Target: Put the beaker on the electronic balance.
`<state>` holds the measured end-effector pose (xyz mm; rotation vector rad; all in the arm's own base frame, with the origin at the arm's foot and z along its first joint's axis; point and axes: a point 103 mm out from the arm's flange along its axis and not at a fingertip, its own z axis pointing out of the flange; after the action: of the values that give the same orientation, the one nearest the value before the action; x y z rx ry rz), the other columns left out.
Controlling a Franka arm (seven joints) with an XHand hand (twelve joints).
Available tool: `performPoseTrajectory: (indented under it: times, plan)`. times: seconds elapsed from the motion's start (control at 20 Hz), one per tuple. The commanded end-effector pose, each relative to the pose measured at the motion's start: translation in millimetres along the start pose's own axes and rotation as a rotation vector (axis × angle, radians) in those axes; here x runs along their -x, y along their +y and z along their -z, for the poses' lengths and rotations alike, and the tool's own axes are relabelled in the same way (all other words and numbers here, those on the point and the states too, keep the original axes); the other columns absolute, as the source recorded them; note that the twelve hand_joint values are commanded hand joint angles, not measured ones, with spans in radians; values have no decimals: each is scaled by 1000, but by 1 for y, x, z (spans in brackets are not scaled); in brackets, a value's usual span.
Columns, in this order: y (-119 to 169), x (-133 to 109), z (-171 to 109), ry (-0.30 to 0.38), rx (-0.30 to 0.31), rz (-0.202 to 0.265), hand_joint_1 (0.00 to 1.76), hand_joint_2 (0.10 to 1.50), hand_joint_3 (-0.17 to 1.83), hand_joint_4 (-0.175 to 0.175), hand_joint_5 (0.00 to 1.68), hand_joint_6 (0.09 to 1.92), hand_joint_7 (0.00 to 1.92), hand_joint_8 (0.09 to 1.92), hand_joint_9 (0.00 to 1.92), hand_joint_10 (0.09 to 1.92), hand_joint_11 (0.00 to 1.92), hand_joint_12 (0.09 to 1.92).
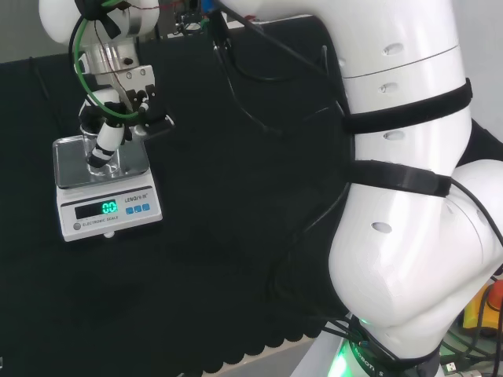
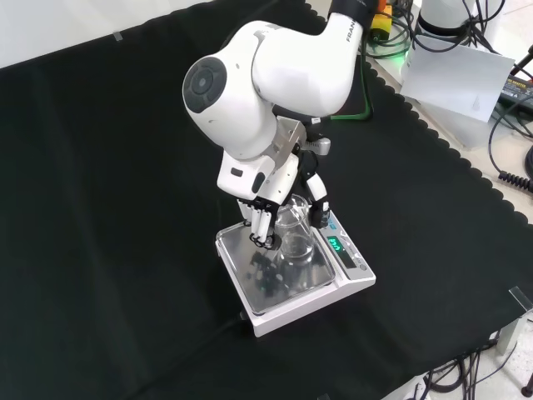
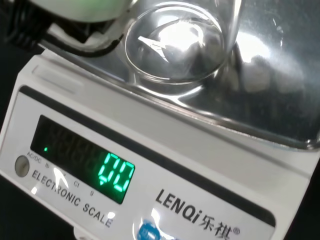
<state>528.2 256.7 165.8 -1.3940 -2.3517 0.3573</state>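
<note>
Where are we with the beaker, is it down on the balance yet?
Nearly done. The beaker is over the balance pan, upright, with its base at or just above the steel; I cannot tell if it rests there. The hand is curled round it. Left: set it down if needed, open the hand, withdraw.

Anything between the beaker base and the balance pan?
Nothing visible: in the wrist view the beaker sits over bare steel pan of the balance; actual contact can't be told.

Head view: from behind and above the arm's base, looking over its links at the bench.
Front view: opposite side, looking down on the cloth.
Wrist view: close above the balance (image 3: pixel 165 165).
Shared: balance, in all three.
</note>
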Motion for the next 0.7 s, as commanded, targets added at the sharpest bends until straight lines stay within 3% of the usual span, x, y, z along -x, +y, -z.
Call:
performPoseTrajectory:
  times: [0.05, 0.5, 0.7]
  plan:
    - [0, 0, -1, -2, -3, 1, 907, 569, 709, -37, 312, 920, 613, 1152, 1063, 767, 967, 1060]
    - [-4, 1, 11, 14, 9, 9, 701, 576, 496, -8, 167, 227, 309, 954, 687, 810, 514, 1321]
    - [-13, 1, 31, 15, 38, 14, 592, 583, 369, 5, 90, 87, 122, 843, 447, 790, 285, 1423]
